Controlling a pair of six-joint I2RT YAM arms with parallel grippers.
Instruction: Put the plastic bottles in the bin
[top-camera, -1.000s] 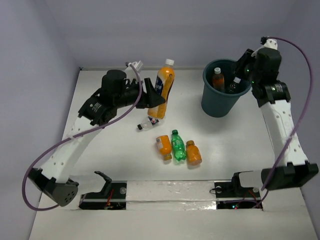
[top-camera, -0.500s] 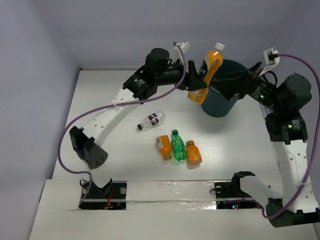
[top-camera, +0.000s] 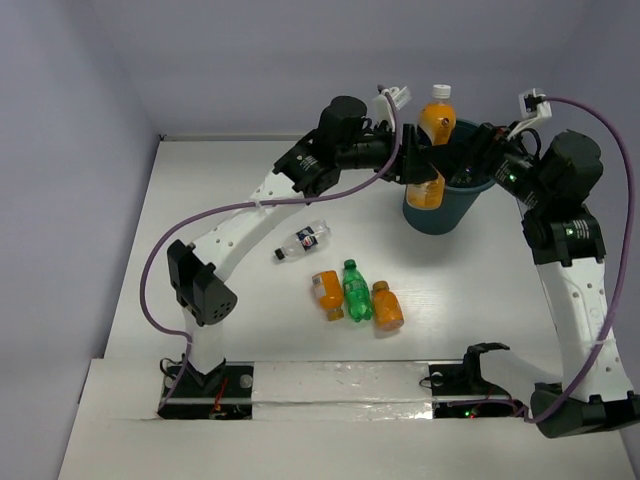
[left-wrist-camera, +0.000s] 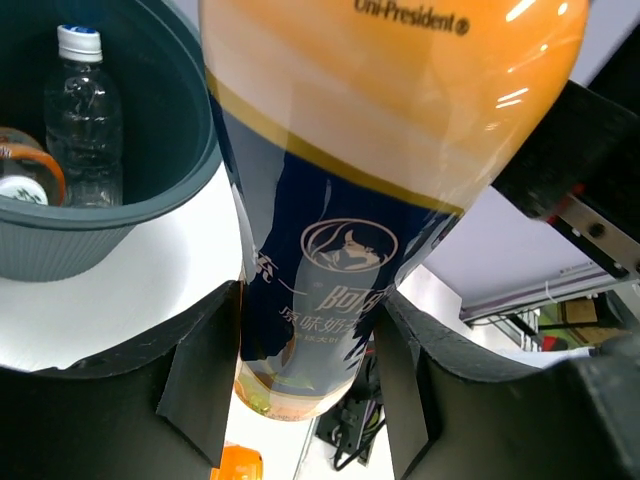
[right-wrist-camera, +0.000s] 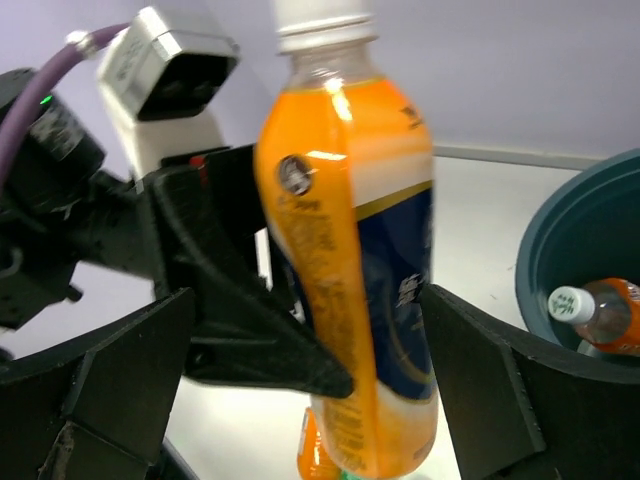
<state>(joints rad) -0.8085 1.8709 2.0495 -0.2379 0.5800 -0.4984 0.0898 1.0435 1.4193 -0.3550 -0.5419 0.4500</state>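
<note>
My left gripper (top-camera: 413, 162) is shut on the blue-labelled orange bottle (top-camera: 431, 150), held upright at the left rim of the dark teal bin (top-camera: 440, 212). In the left wrist view the black fingers (left-wrist-camera: 205, 380) press both sides of the bottle (left-wrist-camera: 390, 150). Inside the bin (left-wrist-camera: 150, 170) lie a clear ribbed bottle (left-wrist-camera: 85, 115) and an orange one (left-wrist-camera: 25, 175). My right gripper (top-camera: 480, 158) is open around the held bottle (right-wrist-camera: 350, 260). On the table lie a tiny clear bottle (top-camera: 303, 241), two orange bottles (top-camera: 327, 293) (top-camera: 387, 307) and a green bottle (top-camera: 355, 290).
Grey walls close the white table (top-camera: 220, 290) at the back and sides. Both arm bases and a taped strip (top-camera: 330, 385) sit along the near edge. Purple cables (top-camera: 160, 270) loop off each arm.
The left arm carried the blue-labelled bottle rightward from mid-table to the bin's rim. The right gripper opened wide and drew back from inside the bin.
</note>
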